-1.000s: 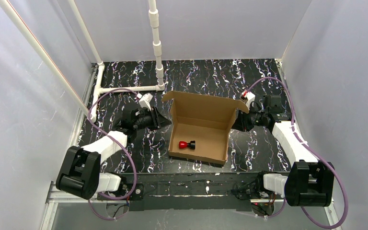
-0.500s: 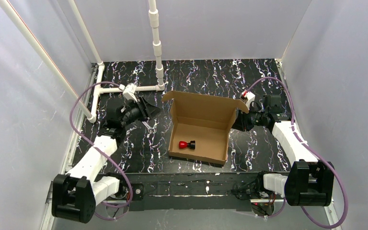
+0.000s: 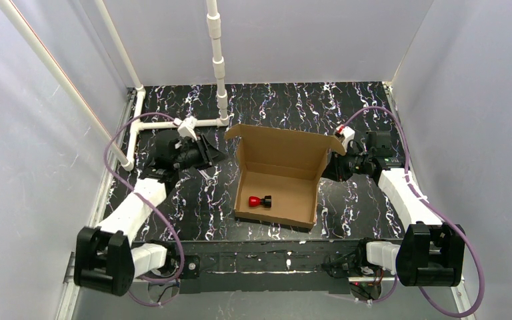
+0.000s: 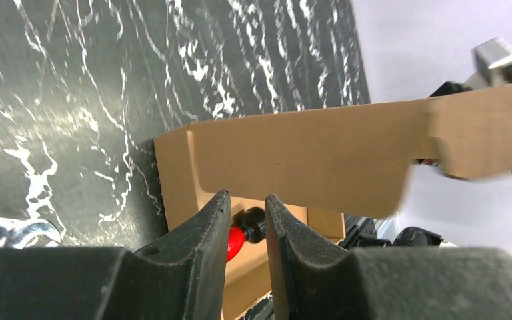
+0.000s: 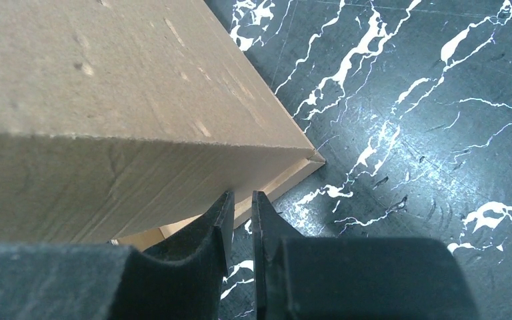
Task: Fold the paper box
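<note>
The paper box [image 3: 287,162] stands in the middle of the table as a brown cardboard tray with its lid raised at the back. A small red and black object [image 3: 259,201] lies inside it. My left gripper [image 3: 217,154] hovers left of the box's back left corner, clear of it. Its jaws stand narrowly open and empty [image 4: 247,199], facing the box [image 4: 307,153]. My right gripper [image 3: 327,172] is against the box's right wall [image 5: 107,100], and only a thin, empty gap shows between its jaws [image 5: 242,195].
A white pipe frame [image 3: 173,123] lies on the table at the back left, and an upright pipe [image 3: 217,60] rises behind the box. White walls close in both sides. Purple cables loop over both arms.
My left arm has risen a little, still near the box's left side. The right arm and the box have stayed put.
</note>
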{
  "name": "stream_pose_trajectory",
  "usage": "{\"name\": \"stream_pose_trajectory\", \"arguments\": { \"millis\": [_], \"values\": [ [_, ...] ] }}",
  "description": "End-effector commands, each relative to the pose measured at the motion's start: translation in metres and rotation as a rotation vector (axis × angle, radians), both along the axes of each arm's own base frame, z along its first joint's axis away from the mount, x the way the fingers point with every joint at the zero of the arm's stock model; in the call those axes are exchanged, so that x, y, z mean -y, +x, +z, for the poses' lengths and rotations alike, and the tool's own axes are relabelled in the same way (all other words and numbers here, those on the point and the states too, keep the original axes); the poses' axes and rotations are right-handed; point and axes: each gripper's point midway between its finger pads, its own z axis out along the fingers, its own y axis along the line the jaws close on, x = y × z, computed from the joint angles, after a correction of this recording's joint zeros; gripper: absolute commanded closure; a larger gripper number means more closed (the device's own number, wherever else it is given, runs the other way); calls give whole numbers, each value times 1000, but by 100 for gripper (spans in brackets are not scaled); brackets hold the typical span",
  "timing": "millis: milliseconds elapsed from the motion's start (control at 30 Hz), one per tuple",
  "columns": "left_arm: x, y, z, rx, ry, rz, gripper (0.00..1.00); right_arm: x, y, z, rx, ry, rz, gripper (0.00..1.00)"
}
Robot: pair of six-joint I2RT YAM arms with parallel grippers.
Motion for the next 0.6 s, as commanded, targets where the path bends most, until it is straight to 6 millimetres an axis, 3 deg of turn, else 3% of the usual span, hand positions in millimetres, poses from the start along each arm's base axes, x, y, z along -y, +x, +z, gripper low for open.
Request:
{"name": "stream_pose_trajectory", "arguments": {
  "millis": [0,267,567],
  "values": [
    [20,-7,-24,-85,16,-79,76,-6,5,6,31,25,19,76],
    [48,1,-45,-131,59,-152,76,-5,7,6,38,15,19,76],
    [55,6,-50,-130,75,-168,76,-9,11,7,53,7,43,76]
  ]
}}
